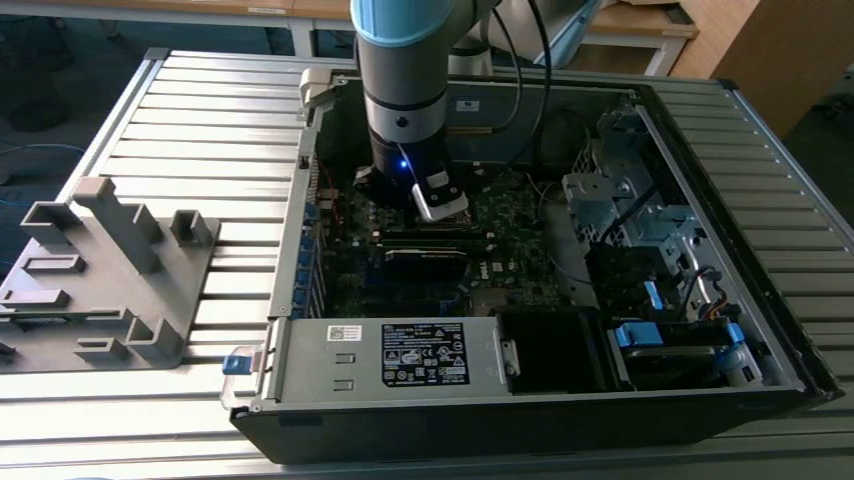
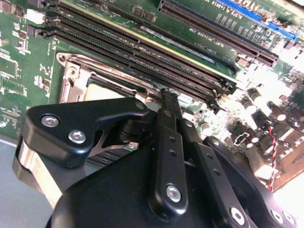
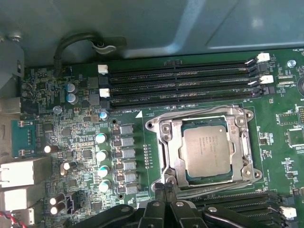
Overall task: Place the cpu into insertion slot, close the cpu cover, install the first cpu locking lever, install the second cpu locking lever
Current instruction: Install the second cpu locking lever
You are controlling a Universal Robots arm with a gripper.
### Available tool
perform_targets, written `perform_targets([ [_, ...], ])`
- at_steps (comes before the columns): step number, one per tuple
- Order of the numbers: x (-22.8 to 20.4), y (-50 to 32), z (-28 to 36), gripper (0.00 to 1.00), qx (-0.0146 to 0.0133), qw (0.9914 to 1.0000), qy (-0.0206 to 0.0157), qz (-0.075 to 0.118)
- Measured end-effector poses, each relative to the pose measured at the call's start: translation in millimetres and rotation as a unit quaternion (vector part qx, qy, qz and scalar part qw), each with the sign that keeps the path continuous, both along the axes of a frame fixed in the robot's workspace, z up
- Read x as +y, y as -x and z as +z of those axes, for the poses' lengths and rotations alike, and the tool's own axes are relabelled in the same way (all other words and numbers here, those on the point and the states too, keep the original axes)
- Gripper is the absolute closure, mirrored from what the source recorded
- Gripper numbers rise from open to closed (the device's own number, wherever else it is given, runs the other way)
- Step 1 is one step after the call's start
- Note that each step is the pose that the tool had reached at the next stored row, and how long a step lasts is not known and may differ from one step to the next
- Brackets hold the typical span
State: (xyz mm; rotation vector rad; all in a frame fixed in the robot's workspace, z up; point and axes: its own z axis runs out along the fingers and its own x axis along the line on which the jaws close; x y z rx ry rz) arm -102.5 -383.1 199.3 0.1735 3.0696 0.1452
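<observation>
The cpu (image 3: 207,149) sits in the insertion slot (image 3: 187,176), cpu cover (image 3: 167,142) down around it, gripper (image 3: 165,183) jaws pressed together at the socket's edge.

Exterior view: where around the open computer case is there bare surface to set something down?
Free: the ribbed grey metal table between the open black computer case and the grey plastic fixture block, and the strip along the exterior view's right edge. Crowded: inside the case, where the black gripper hangs by the silvery square cpu.

Ribbed metal table (image 1: 200,150); wooden cabinet (image 1: 774,50) behind; dark blue floor (image 1: 54,80).
</observation>
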Motion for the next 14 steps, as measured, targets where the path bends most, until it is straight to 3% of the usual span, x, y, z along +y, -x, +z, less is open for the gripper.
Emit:
perform_targets([
  [14, 0.1, 4.0, -3.8, 0.89, -0.001, 1.0, -0.0008, 0.0],
])
